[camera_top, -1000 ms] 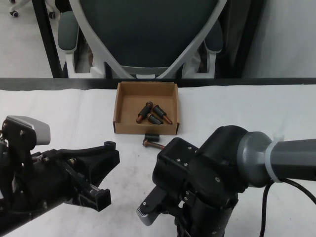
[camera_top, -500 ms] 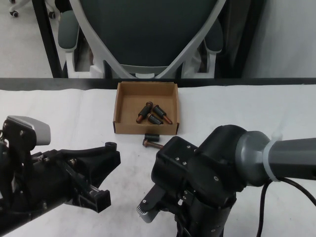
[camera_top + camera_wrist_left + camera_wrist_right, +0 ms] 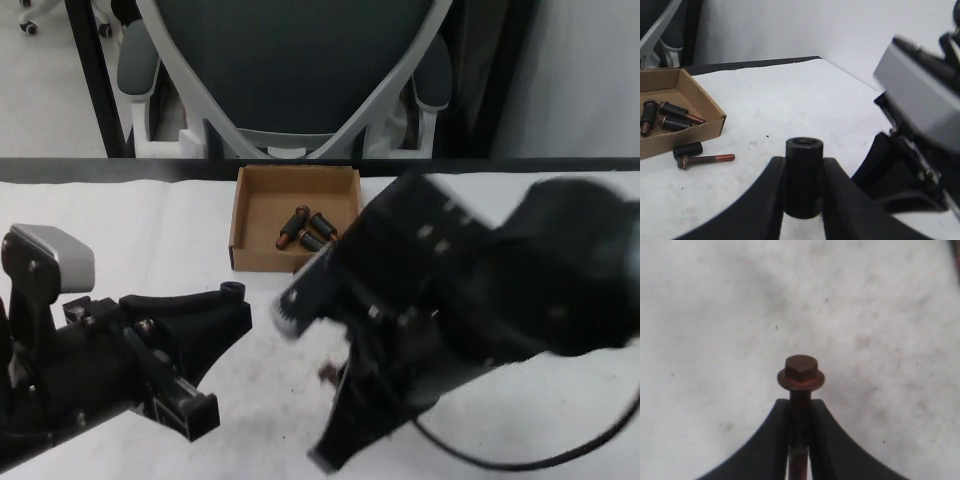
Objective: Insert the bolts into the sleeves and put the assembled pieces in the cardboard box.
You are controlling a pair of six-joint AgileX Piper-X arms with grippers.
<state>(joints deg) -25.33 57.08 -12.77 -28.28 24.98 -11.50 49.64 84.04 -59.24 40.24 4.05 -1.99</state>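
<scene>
Black metal, short and tubular, bore open at the far end: a sleeve (image 3: 804, 187) pinched at its sides between the two fingers of the left gripper (image 3: 804, 164), poking out past the fingertips. Coppery brown, hex-headed with a flanged collar: a bolt (image 3: 801, 373) clamped by its shank in the right gripper (image 3: 800, 409), head clear of the tips, above the white cloth (image 3: 715, 315). Against half a second ago, much higher and farther forward in the high view: the right arm (image 3: 450, 290), blurred, now covering the near right corner of the cardboard box (image 3: 250, 215) and the bench just before it. Hardly shifted: the left gripper (image 3: 232, 294). Well ahead of the left gripper's tips and off to one side, the cardboard box (image 3: 700, 107), open-topped, low-walled, holding three assembled pieces (image 3: 670, 117), dark sleeves with coppery ends showing, lying close together. Between the left gripper and that box, just outside its near wall: a loose sleeve (image 3: 688, 149) and a loose bolt (image 3: 705, 160), side by side on the cloth.
</scene>
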